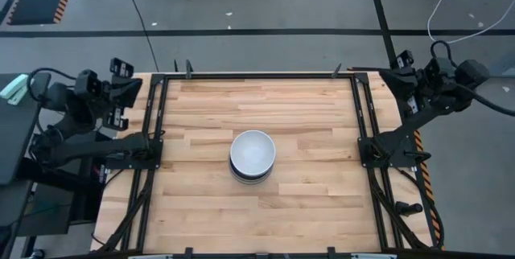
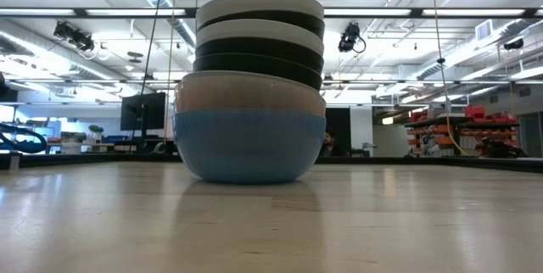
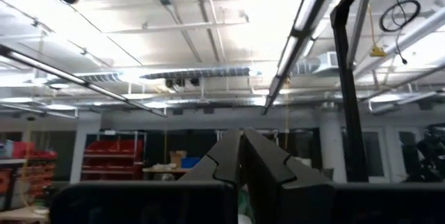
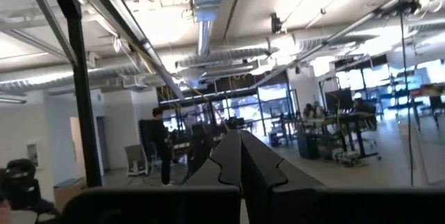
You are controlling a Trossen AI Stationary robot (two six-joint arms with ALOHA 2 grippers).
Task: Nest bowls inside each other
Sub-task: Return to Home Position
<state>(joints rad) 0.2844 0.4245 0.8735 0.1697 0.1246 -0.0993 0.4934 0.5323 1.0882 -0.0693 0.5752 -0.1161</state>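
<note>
Bowls [image 1: 253, 156] stand as one nested stack at the middle of the table [image 1: 306, 114], with no bowl in view anywhere else on it. The low view shows why the stack sits so compactly: each bowl is dropped into the one beneath, so only the rims show. A blue bowl [image 2: 249, 144] at the bottom rests on the table and carries the rest. A pale, tan-looking bowl [image 2: 249, 91] sits in it, and dark and light rims alternate above that up to a pale top bowl [image 1: 253, 150]. The stack looks upright and settled, though I cannot count every bowl from the rims alone.

Both arms are folded well back from the stack. The left arm [image 1: 80, 122] is outside the table's far left corner and the right arm [image 1: 426, 98] outside its far right corner, which leaves the table's middle free. Their wrist cameras look out into the room rather than down at the table. The left pincer [image 3: 240, 140] has its fingers pressed together and holds nothing, and the right pincer [image 4: 240, 140] is the same.

Judging from this, the nesting is done though the arms are still moving. Nothing remains to be gripped, which would explain the closed, unloaded fingers.
</note>
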